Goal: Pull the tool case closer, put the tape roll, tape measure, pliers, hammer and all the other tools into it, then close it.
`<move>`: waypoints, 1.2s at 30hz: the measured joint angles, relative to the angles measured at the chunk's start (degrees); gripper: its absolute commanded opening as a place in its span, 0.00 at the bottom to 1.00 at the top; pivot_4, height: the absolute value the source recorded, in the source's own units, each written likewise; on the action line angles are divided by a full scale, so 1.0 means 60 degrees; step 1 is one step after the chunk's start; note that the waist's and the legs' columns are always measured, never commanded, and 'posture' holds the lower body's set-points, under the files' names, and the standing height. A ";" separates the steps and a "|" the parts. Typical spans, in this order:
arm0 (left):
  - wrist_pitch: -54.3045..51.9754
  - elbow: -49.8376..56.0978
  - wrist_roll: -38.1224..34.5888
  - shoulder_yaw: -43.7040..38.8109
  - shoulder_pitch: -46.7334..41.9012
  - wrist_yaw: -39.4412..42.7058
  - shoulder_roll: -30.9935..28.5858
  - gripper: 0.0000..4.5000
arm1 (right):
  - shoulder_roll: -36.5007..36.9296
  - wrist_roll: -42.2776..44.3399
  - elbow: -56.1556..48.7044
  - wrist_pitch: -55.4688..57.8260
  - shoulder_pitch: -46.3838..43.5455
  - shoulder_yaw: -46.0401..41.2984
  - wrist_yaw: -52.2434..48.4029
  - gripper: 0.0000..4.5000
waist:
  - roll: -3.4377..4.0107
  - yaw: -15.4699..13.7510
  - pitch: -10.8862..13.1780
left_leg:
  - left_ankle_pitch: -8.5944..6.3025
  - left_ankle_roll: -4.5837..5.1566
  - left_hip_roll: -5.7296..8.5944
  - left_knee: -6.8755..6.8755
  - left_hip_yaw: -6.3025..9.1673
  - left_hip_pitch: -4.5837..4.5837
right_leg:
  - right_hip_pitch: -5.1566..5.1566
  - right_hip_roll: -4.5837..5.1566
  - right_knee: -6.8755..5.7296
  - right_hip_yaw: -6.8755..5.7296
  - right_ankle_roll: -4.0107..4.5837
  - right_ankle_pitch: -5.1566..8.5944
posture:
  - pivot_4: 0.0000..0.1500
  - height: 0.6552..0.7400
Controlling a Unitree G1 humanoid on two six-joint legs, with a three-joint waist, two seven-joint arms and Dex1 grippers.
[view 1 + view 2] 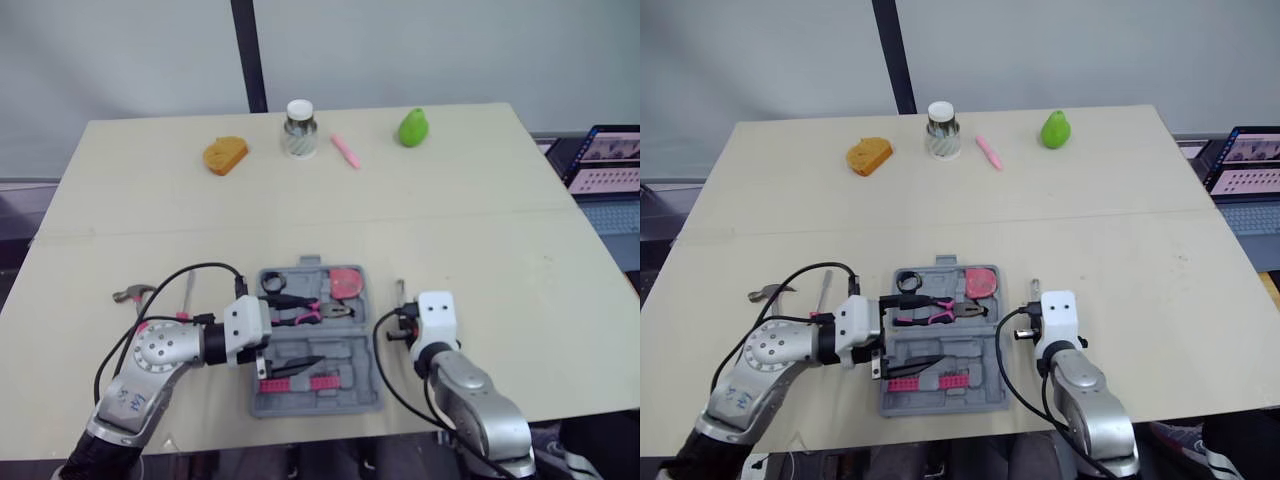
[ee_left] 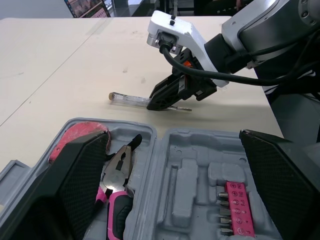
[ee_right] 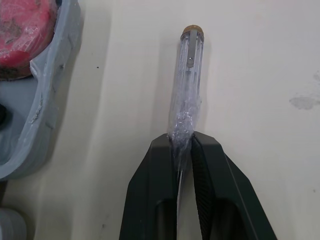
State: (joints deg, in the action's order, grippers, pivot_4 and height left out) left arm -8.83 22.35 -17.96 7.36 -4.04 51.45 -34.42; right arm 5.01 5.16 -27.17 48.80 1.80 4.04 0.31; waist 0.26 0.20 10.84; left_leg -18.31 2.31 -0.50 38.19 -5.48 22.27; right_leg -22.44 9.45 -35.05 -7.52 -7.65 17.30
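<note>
Your right gripper (image 3: 182,138) clamps the clear screwdriver (image 3: 189,75) beside the tool case (image 1: 300,403) | left gripper (image 2: 172,141) spread wide over the case | hammer (image 1: 135,294) lies left.

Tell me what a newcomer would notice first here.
The open grey tool case sits at the table's near edge, with pink-handled pliers and a pink tape measure inside. The left gripper hangs open over it, while the right gripper is shut on a clear-handled screwdriver lying on the table just right of the case. A hammer lies left of the case.
</note>
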 measured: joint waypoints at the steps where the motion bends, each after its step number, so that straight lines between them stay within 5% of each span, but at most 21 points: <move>1: -0.0006 0.0000 0.0004 0.0005 -0.0009 -0.0003 0.0008 1.00 | 0.0000 -0.0008 0.0032 -0.0006 -0.0033 -0.0001 0.0000 0.01 | -0.0001 0.0000 -0.0001 | 0.0000 0.0000 0.0000 0.0000 0.0000 0.0000 | 0.0000 0.0000 0.0000 0.0000 0.0000 0.0000 | 1.00 1.00; 14: -0.0088 -0.0012 0.0031 -0.0046 0.0045 -0.0215 0.0091 1.00 | 0.1139 0.0072 0.0110 0.0005 -0.0330 -0.0006 -0.0921 0.01 | -0.0001 -0.0004 -0.0007 | -0.0001 0.0001 0.0001 0.0002 -0.0004 0.0001 | -0.0001 0.0000 0.0001 0.0005 0.0000 0.0000 | 1.00 1.00; 25: 0.0174 0.0384 0.0027 -0.1869 0.2439 -0.1060 0.0040 1.00 | 0.6013 0.2441 -0.0022 0.1272 -0.3607 0.0290 -0.6338 0.01 | -0.0005 -0.0030 -0.0008 | -0.0013 0.0021 -0.0014 0.0017 -0.0007 0.0003 | 0.0005 0.0002 0.0013 -0.0003 0.0006 0.0002 | 1.00 1.00; 36: 0.1099 0.1375 0.0416 -0.2783 0.5215 -0.2248 0.1016 1.00 | 0.6974 0.2841 0.0521 0.1015 -0.6502 0.2963 -0.9528 0.01 | -0.0015 -0.0001 -0.0014 | -0.0030 0.0022 -0.0016 0.0037 -0.0009 0.0006 | 0.0008 0.0006 0.0019 -0.0006 0.0007 0.0000 | 1.00 1.00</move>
State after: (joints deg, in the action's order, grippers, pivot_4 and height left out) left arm -2.24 30.60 -15.46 -9.34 27.25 37.96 -28.32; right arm 46.86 22.20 -24.04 54.89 -37.21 21.82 -56.86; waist 0.16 0.19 10.76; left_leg -18.50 2.44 -0.60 38.41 -5.54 22.31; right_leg -22.39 9.49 -34.93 -7.56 -7.61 17.30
